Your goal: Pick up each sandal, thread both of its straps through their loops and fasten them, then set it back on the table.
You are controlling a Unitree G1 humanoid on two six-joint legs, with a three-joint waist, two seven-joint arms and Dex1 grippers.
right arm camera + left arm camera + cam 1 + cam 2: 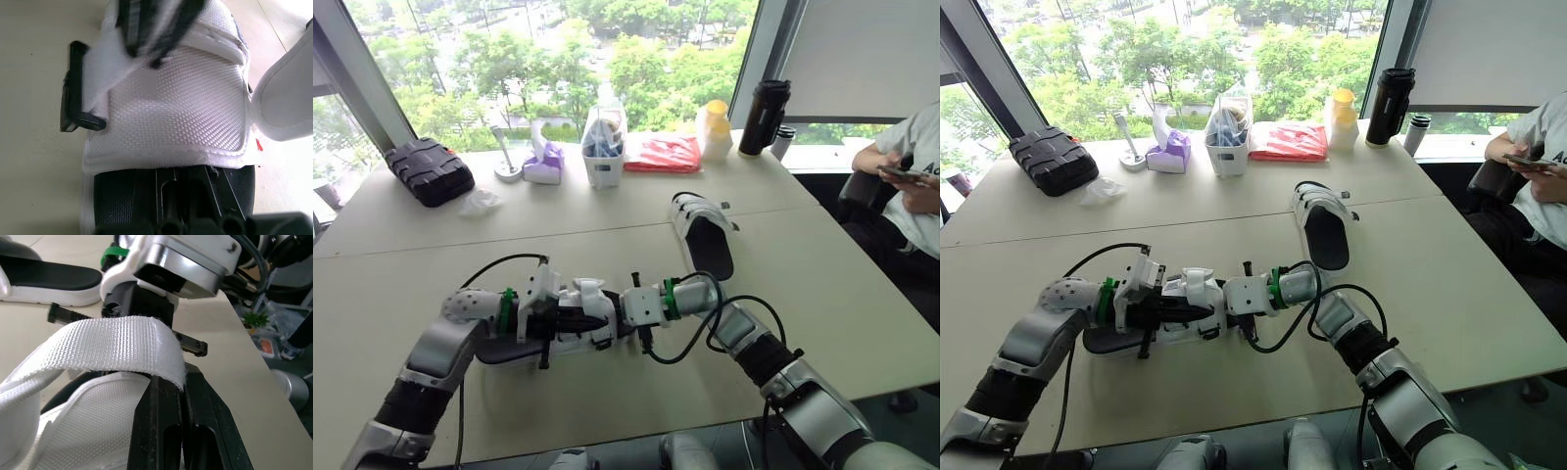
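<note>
A white sandal with a black footbed (489, 345) lies on the table's near side, between my two grippers. My left gripper (182, 404) is shut on the end of the sandal's white strap (107, 342), which arches over the mesh upper. The strap's black loop (73, 88) sticks out at the sandal's side. My right gripper (625, 311) meets the sandal from the other end, shut, its fingers (181, 196) tucked under the edge of the white mesh upper (176, 107). The second sandal (703, 235) lies alone further back to the right, straps loose.
Along the window edge stand a black case (429, 169), a tissue box (544, 162), a white container (604, 147), a red bag (663, 154), a yellow-lidded bottle (714, 129) and a black flask (764, 117). A person (911, 176) sits at the table's right.
</note>
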